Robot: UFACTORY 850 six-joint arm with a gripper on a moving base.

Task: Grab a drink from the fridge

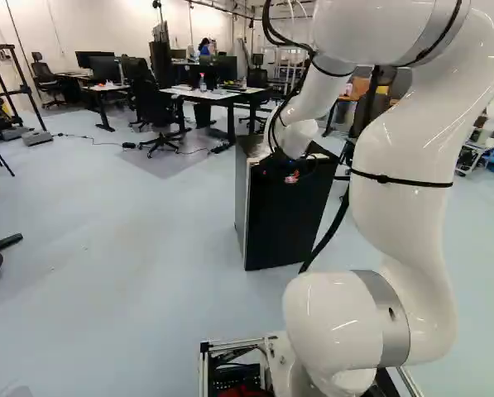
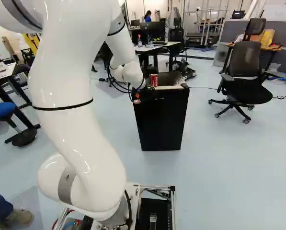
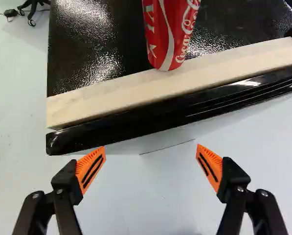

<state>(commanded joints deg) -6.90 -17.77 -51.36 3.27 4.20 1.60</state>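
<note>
While the end effector (image 3: pixel 151 148) stands spread and empty, the red can (image 2: pixel 154 80) sits on the fridge (image 2: pixel 161 122), upper middle of the right base view; reaching seems begun, grasp and lift remain.

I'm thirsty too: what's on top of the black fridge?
On the black fridge stands a red can, by the pale strip along its near edge. The can hides the surface under and right behind it.

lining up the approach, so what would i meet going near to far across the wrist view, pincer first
Open pincer → black top edge of the fridge door → pale strip → red soda can
</note>
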